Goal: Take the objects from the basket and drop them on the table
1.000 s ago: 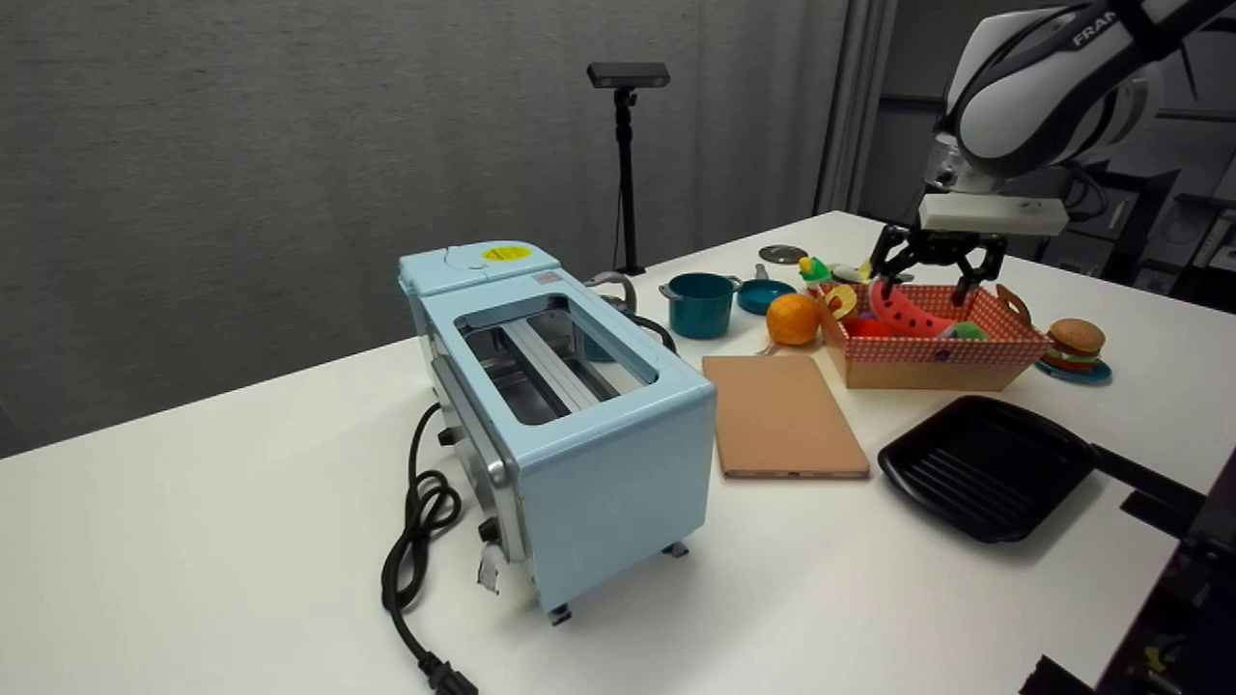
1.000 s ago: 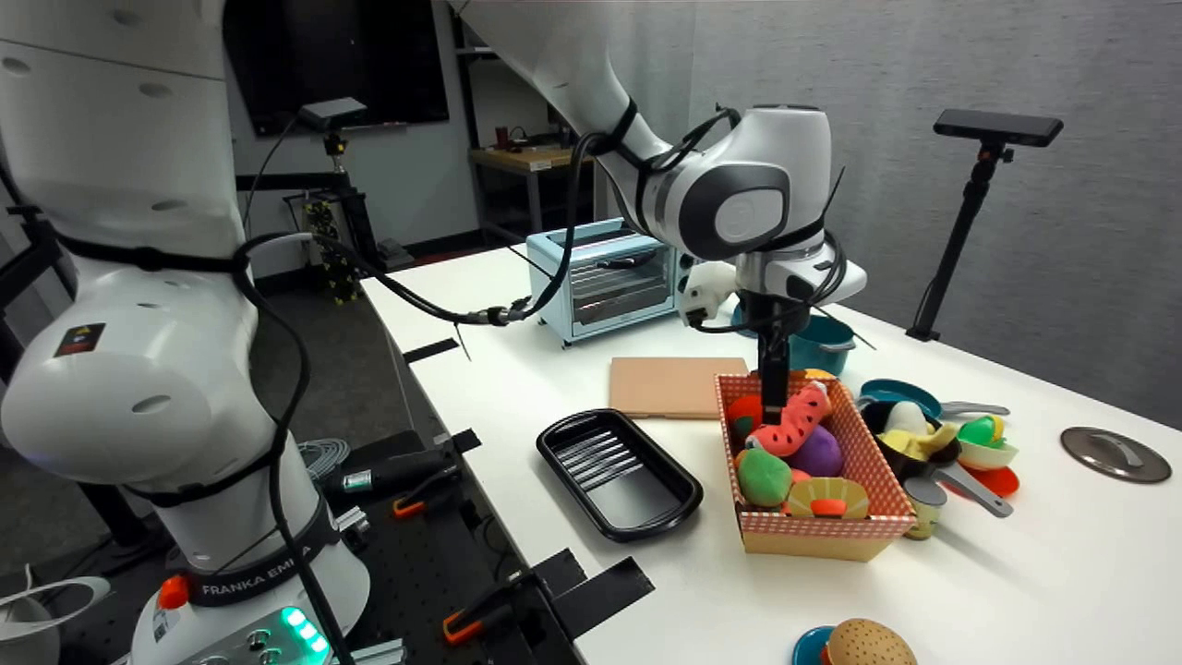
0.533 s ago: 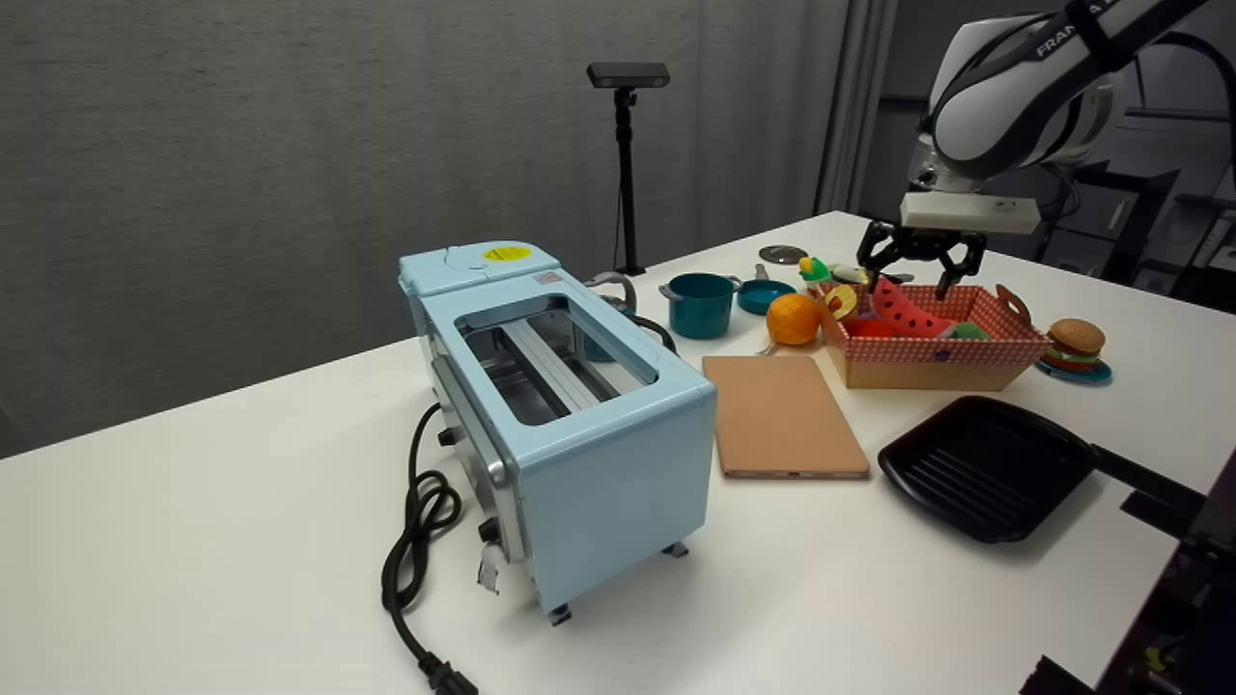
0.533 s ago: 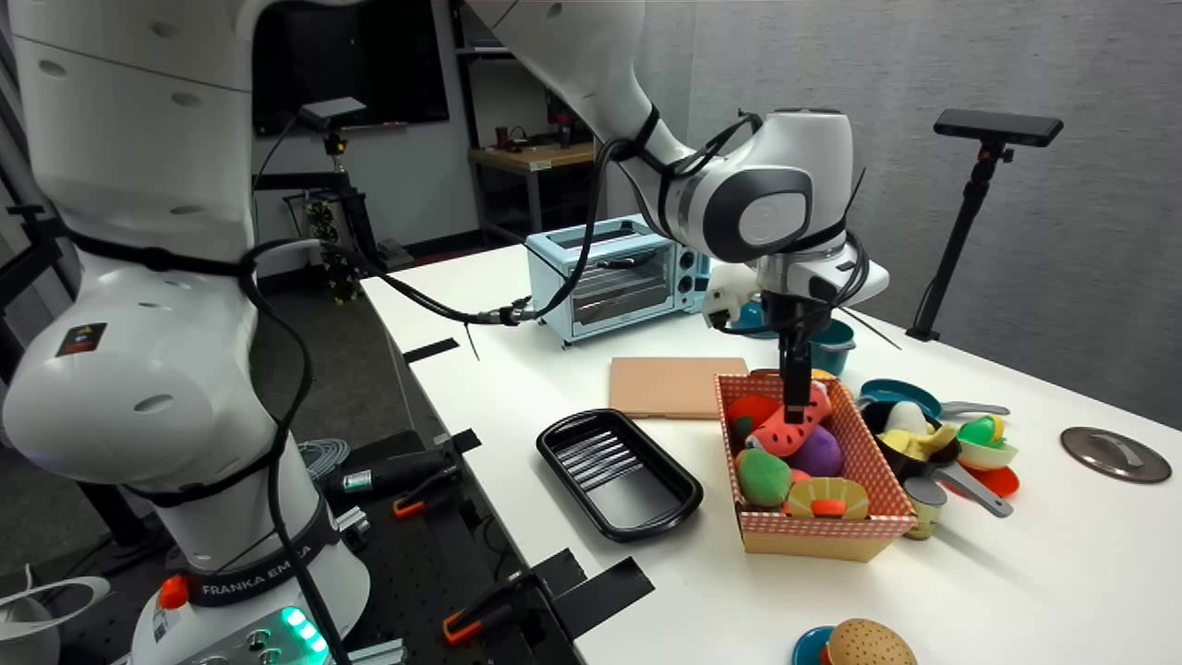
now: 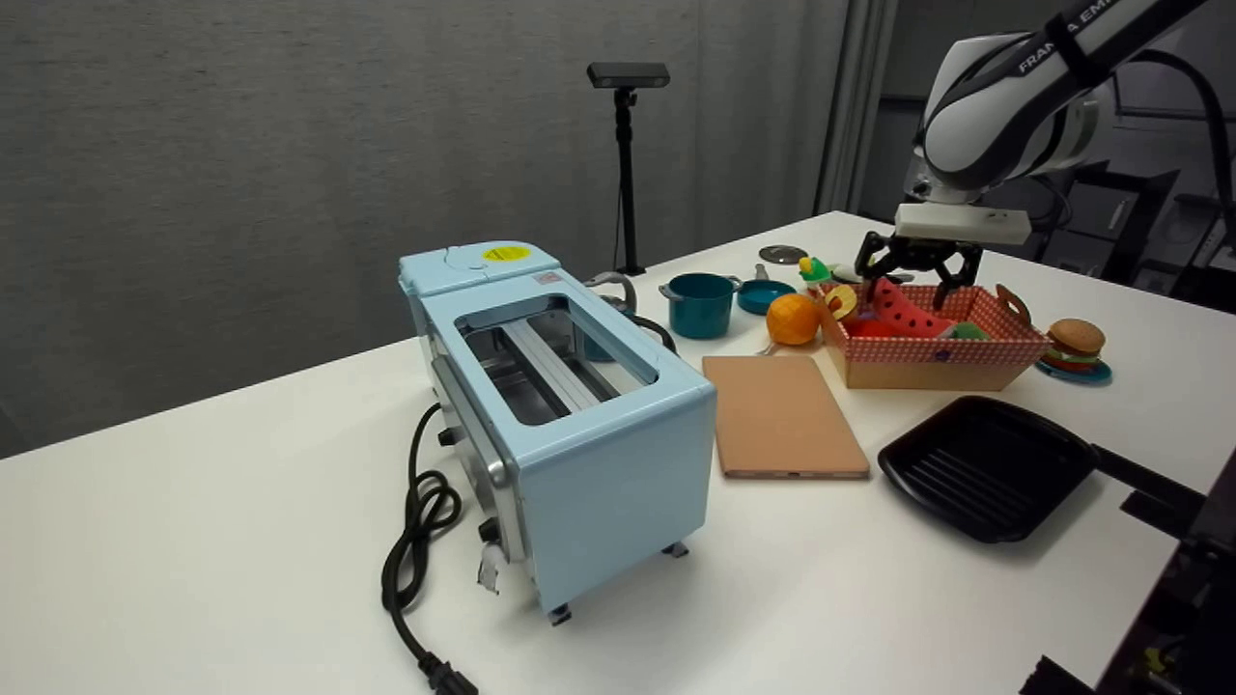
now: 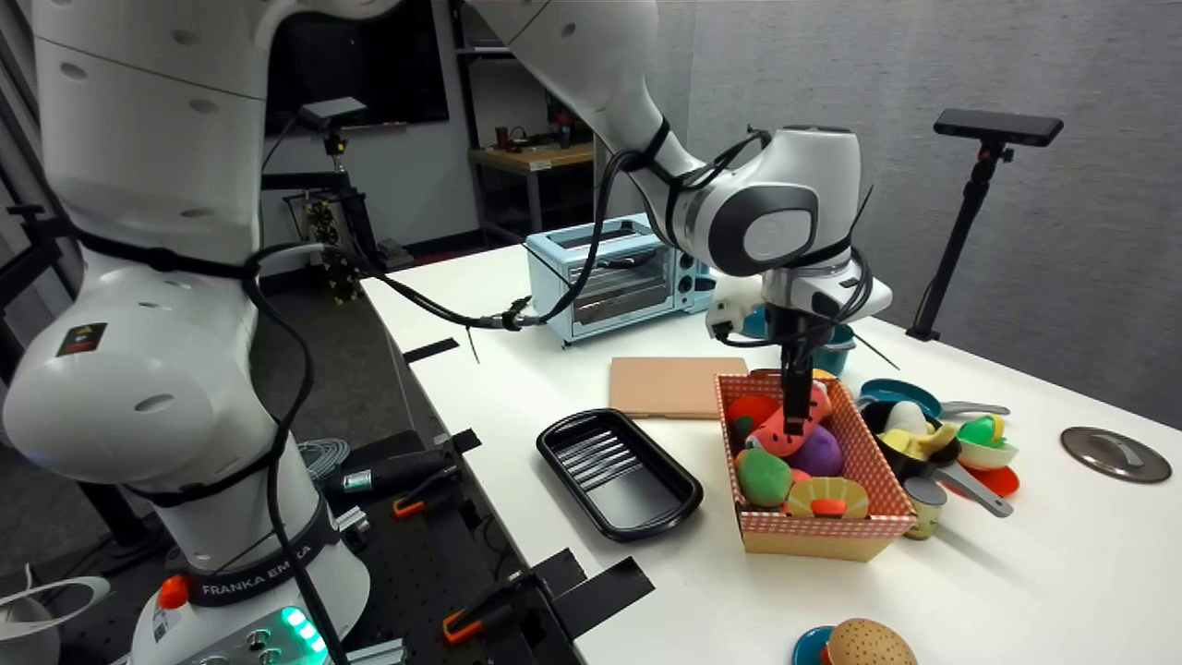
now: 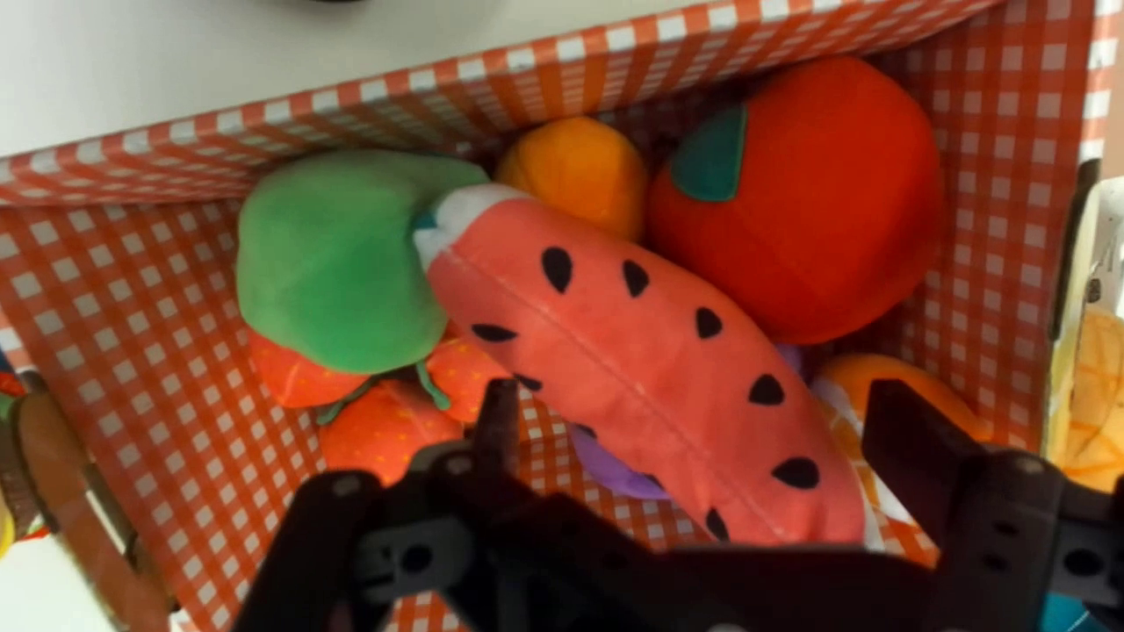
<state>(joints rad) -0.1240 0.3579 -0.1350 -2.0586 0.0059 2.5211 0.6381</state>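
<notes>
The basket is a light-brown crate with a red checked lining. It stands on the white table and also shows in an exterior view. In it lie a red watermelon piece, a green piece, a red round piece, an orange piece, strawberries and a partly hidden purple piece. My gripper is open, pointing down over the basket, with nothing held. Its fingers stand either side of the watermelon piece's lower end in the wrist view. Whether they touch it I cannot tell.
A black pan and a flat tan board lie beside the basket. A toy burger, an orange ball, a teal pot and a dark pot with toy pieces stand around it. The blue toaster is farther off.
My gripper has shifted sideways over the basket to the watermelon piece and come down a little. It stays open. The basket and the toy pieces have not visibly moved.
</notes>
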